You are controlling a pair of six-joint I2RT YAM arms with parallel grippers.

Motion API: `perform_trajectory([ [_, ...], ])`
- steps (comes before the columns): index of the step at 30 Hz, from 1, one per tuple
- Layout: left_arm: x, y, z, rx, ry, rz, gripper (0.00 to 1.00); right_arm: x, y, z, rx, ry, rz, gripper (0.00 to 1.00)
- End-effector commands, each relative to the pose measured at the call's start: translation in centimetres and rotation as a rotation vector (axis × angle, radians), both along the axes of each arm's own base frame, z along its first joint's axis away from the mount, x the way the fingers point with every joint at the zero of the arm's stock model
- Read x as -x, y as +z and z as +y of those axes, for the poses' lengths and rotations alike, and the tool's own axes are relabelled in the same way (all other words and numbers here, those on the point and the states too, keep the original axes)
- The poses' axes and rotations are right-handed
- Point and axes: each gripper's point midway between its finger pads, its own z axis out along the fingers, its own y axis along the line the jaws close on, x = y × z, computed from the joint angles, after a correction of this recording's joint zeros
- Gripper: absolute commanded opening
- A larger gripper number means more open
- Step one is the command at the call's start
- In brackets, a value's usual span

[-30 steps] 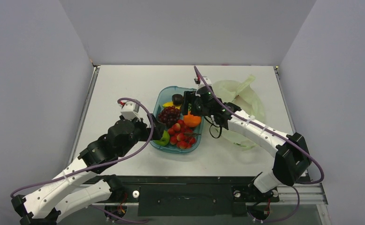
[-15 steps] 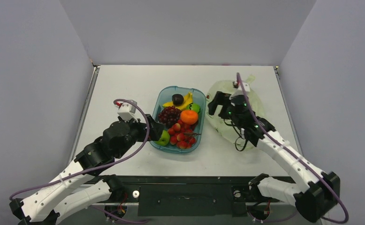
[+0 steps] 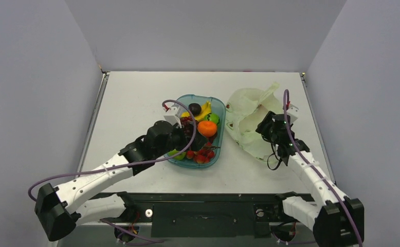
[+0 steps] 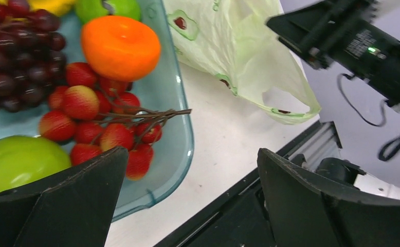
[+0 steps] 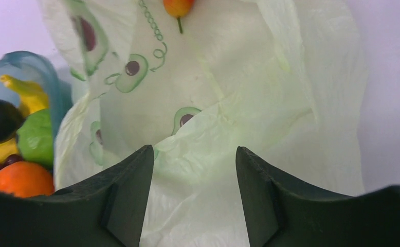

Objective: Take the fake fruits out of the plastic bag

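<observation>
Risk: right gripper [image 5: 194, 154], half-open and empty, may pinch only plastic bag [image 5: 249, 92] film, missing the small orange-red fruit [image 5: 177, 6] at its far edge; left gripper [image 4: 192, 154] wide open, empty, over the fruit-filled tray [image 4: 186, 139].

teal oval tray [image 4: 180, 134], maroon grape bunch [image 4: 13, 62], white table [image 3: 131, 98]

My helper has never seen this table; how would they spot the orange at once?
Find the clear blue tray in the middle of the table, left of the pale-green bag. The orange lies by the tray's right wall, between a green fruit farther back and red berries nearer the arms. It alone is smooth, round and bright orange.
</observation>
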Motion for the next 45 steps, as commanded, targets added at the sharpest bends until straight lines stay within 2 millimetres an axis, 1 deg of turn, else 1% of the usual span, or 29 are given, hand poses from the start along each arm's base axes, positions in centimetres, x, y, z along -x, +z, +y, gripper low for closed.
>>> perform_trajectory([
  [1, 0.3, 1.7, -5.5, 0.187, -0.158, 0.018, 0.97, -4.3, -0.6, 0.4, -0.078, -0.019, -0.03, 0.55],
  [2, -0.1, 1.2, -6.5, 0.195, -0.167, 0.032, 0.97, -5.2, -1.7, 0.5, -0.084, -0.021, 0.0, 0.54],
  [3, 0.1, 1.0, -7.2, 0.198, -0.189, 0.041, 0.97, -6.2, -1.6, 0.3, -0.09, -0.028, -0.015, 0.54],
  [6, -0.7, 0.1, -9.5, 0.158, -0.223, 0.049, 0.97, -9.5, -3.6, 0.4, -0.104, -0.03, 0.025, 0.52],
  [7, -1.1, 0.9, -10.1, 0.151, -0.237, 0.019, 0.97, -10.1, -4.0, 0.3, -0.114, -0.035, 0.031, 0.52],
  [8, -1.5, -0.4, -10.7, 0.116, -0.243, 0.034, 0.97, -11.1, -4.5, 0.5, -0.125, -0.029, 0.032, 0.52],
  [9, -2.1, 0.8, -11.4, 0.11, -0.256, -0.003, 0.97, -11.8, -4.5, 0.5, -0.133, -0.033, 0.023, 0.52],
  [10, -2.7, -0.6, -11.8, 0.066, -0.255, 0.013, 0.97, -12.4, -5.2, 0.7, -0.146, -0.023, 0.028, 0.52],
  [11, -3.4, 0.4, -12.5, 0.058, -0.264, -0.025, 0.97, -12.8, -5.1, 0.9, -0.159, -0.02, 0.02, 0.53],
  [12, -4.0, -0.9, -13.0, 0.023, -0.262, -0.015, 0.97, -13.3, -5.5, 1.1, -0.169, -0.014, 0.017, 0.53],
  [13, -4.9, 0.1, -13.6, 0.022, -0.262, -0.046, 0.97, -13.6, -5.5, 1.1, -0.18, -0.02, 0.011, 0.54],
  [14, -5.6, -1.2, -14.1, -0.01, -0.254, -0.031, 0.97, -14.0, -5.7, 1.1, -0.19, -0.02, 0.003, 0.54],
  [17, -8.2, -1.8, -16.1, -0.064, -0.249, -0.07, 0.97, -15.1, -5.7, 1.0, -0.225, -0.033, -0.019, 0.54],
  [23, -12.5, -5.4, -18.0, -0.202, -0.182, -0.084, 0.97, -17.0, -5.8, 0.8, -0.273, -0.057, -0.056, 0.56],
  [26, -13.3, -6.6, -19.0, -0.218, -0.186, -0.092, 0.97, -17.7, -5.5, 0.8, -0.29, -0.064, -0.078, 0.56],
  [27, -13.5, -7.3, -19.4, -0.228, -0.193, -0.086, 0.95, -17.9, -5.4, 0.8, -0.293, -0.067, -0.088, 0.56],
  [28, -13.8, -6.9, -19.8, -0.221, -0.193, -0.091, 0.92, -17.9, -5.5, 0.6, -0.299, -0.074, -0.092, 0.57],
  [29, -13.9, -7.9, -20.0, -0.237, -0.195, -0.075, 0.86, -18.2, -5.2, 0.6, -0.303, -0.076, -0.109, 0.57],
  [30, -14.2, -7.5, -20.3, -0.23, -0.194, -0.079, 0.82, -18.3, -5.1, 0.5, -0.31, -0.082, -0.115, 0.57],
  [31, -14.2, -8.2, -20.5, -0.234, -0.2, -0.068, 0.73, -18.5, -5.0, 0.4, -0.315, -0.084, -0.127, 0.57],
  [32, -14.4, -7.8, -20.8, -0.225, -0.202, -0.073, 0.69, -18.7, -4.9, 0.3, -0.324, -0.092, -0.132, 0.57],
  [34, -14.5, -7.9, -21.2, -0.22, -0.21, -0.07, 0.55, -19.1, -4.9, 0.1, -0.34, -0.102, -0.142, 0.57],
  [35, -14.4, -8.1, -21.4, -0.219, -0.223, -0.064, 0.43, -19.3, -5.0, 0.1, -0.346, -0.107, -0.145, 0.57],
  [36, -14.5, -7.7, -21.7, -0.21, -0.227, -0.068, 0.36, -19.5, -5.0, 0.0, -0.356, -0.113, -0.15, 0.58],
  [37, -14.4, -8.0, -21.8, -0.215, -0.233, -0.061, 0.21, -19.7, -5.3, -0.1, -0.365, -0.123, -0.146, 0.59],
  [39, -14.2, -7.8, -22.0, -0.209, -0.242, -0.056, 0.01, -20.0, -5.4, -0.3, -0.372, -0.141, -0.146, 0.64],
  [40, -14.2, -7.7, -22.1, -0.203, -0.241, -0.053, 0.0, -20.2, -5.4, -0.4, -0.374, -0.146, -0.148, 0.69],
  [42, -14.2, -7.5, -22.0, -0.196, -0.24, -0.05, 0.0, -20.6, -5.8, -0.4, -0.383, -0.156, -0.146, 0.73],
  [45, -13.2, -7.2, -22.6, -0.162, -0.293, -0.033, 0.0, -21.3, -6.7, -0.1, -0.412, -0.165, -0.137, 0.75],
])
